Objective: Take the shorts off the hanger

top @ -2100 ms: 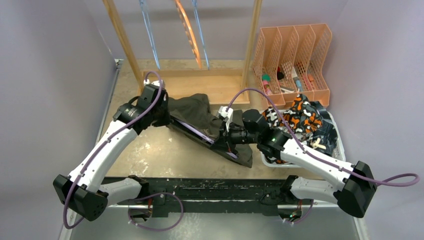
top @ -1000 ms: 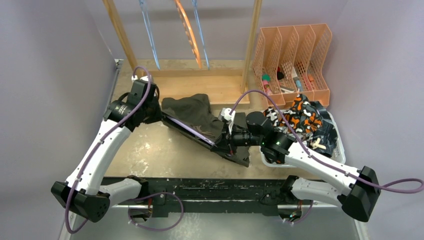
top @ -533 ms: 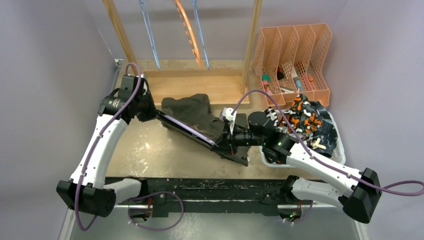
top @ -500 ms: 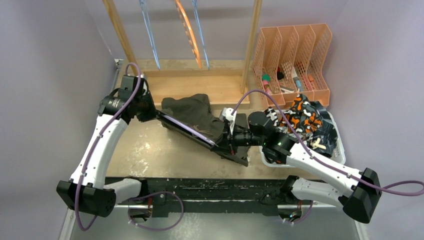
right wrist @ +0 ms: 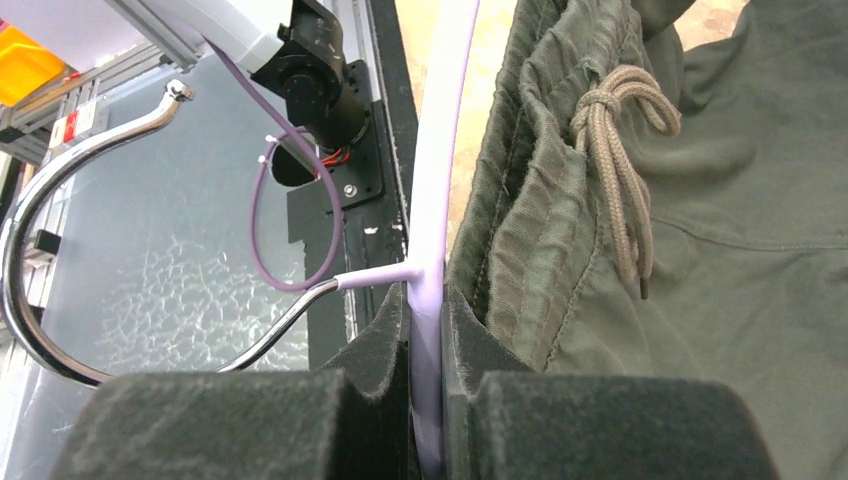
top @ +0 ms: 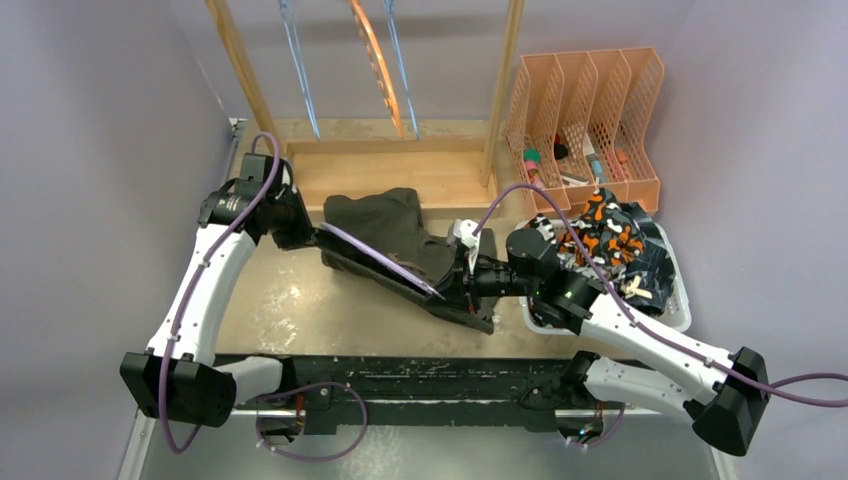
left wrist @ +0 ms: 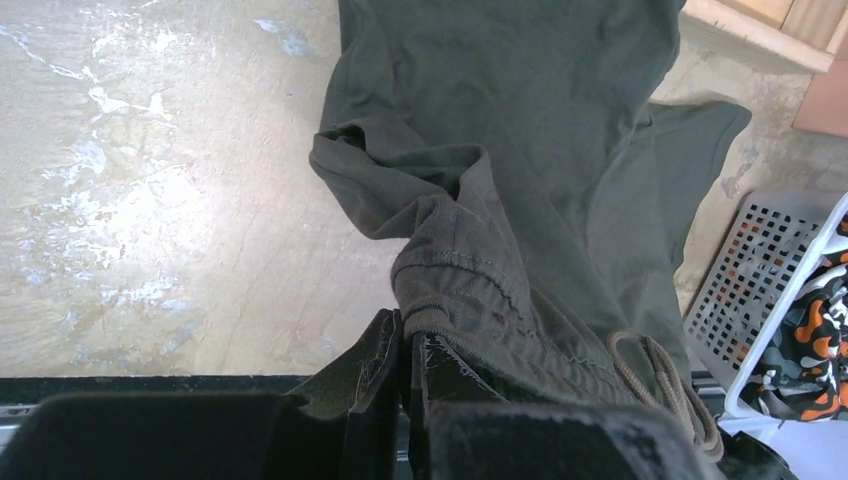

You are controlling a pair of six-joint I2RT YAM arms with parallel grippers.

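Note:
The olive green shorts (top: 388,222) with a drawstring (right wrist: 612,150) lie on the table, with a lilac hanger (top: 372,255) along their waistband. My left gripper (top: 306,236) is shut on their waistband (left wrist: 450,270) at the left end; its jaws (left wrist: 405,345) pinch the cloth. My right gripper (top: 463,281) is shut on the hanger bar (right wrist: 444,150) just past its chrome hook (right wrist: 40,215). The orange-black-white shorts (top: 600,235) lie in a white basket (top: 682,305), with dark cloth (top: 652,268) beside them.
A wooden rack (top: 400,165) with blue and orange hangers (top: 380,70) stands at the back. A peach file organiser (top: 590,110) stands at the back right. The basket's corner shows in the left wrist view (left wrist: 755,290).
My left gripper has moved left and back, drawing the waistband along the hanger. My right arm has shifted slightly right while holding the hanger.

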